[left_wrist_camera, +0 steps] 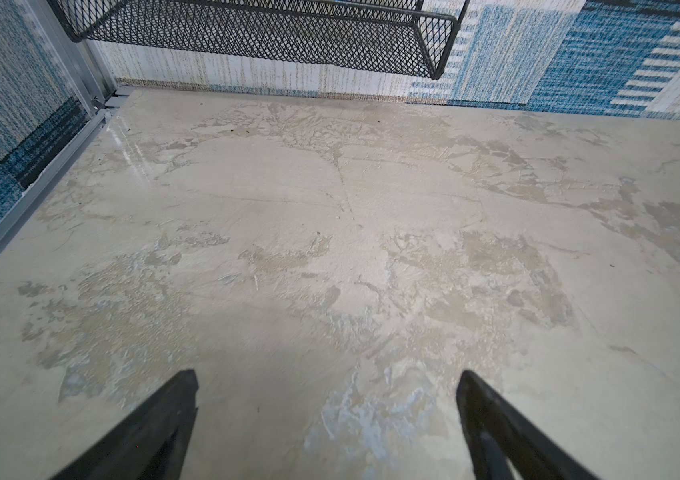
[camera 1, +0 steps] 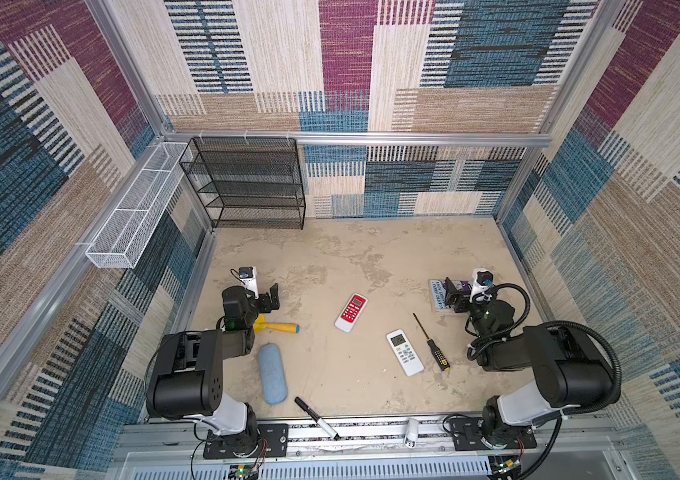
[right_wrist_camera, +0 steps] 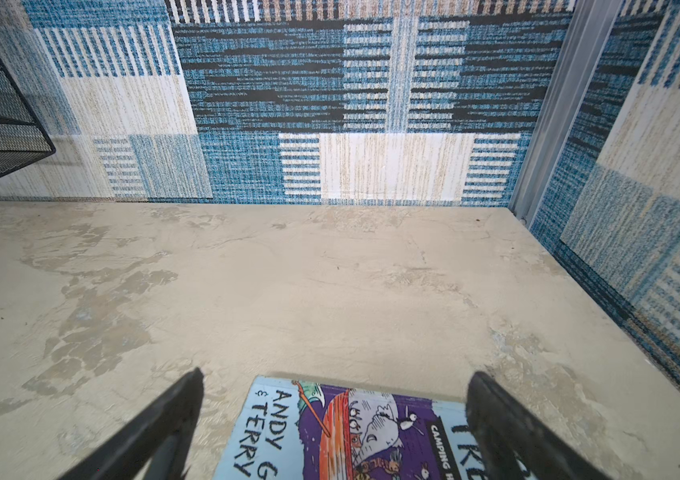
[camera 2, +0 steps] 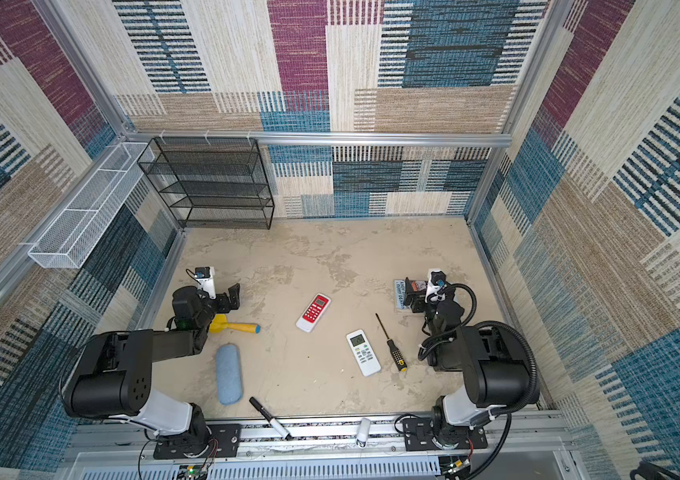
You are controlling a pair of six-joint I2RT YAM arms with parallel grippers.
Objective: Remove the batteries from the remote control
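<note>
We see left end effector (left_wrist_camera: 328,376) wide open, empty, over bench (camera 1: 330,257) | red remote (camera 1: 351,312) mid-bench, face up | white remote (camera 1: 405,352) right of it | batteries hidden from us | right end effector (right_wrist_camera: 337,374) wide open, empty, over book (right_wrist_camera: 330,428)

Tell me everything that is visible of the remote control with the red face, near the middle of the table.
The red-faced remote is a slim white body, plastic by its look, with a red front, a small pale display at its far end and rows of white buttons. It lies flat, face up, slanted, near the middle of the table. Only the table touches it. Its back is hidden.
</note>
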